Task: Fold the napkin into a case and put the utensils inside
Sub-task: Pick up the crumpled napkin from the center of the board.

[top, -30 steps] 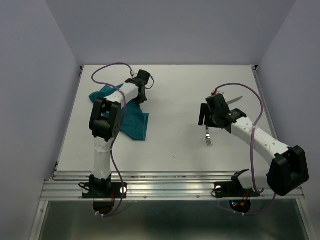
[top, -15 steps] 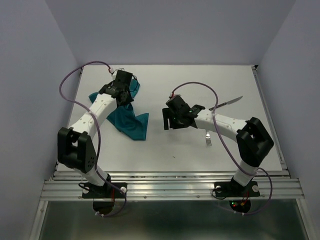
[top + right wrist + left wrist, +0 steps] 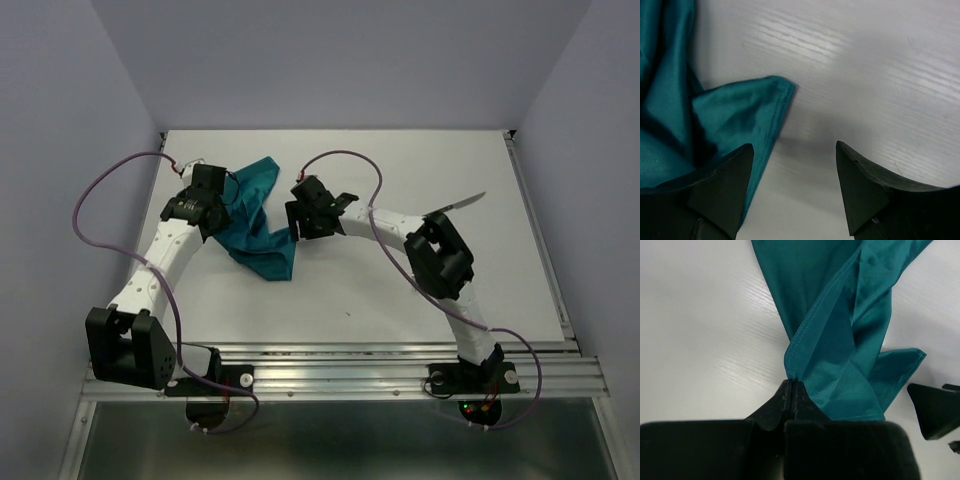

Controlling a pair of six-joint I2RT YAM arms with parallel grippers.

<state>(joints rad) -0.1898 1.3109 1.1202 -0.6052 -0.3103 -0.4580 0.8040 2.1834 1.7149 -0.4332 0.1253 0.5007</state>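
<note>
My left gripper pinches a fold of the crumpled teal napkin on the far-left tabletop. My right gripper is spread wide at the napkin's right corner.

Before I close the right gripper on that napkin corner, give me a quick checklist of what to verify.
1. Left gripper shut on napkin edge: ok.
2. Right gripper open: ok.
3. Napkin corner ahead of right gripper, not between its fingers: not ok.
4. Napkin lying flat: not ok, twisted and bunched.
5. Knife on table: ok.
6. Fork location: cannot tell, not visible.
</note>
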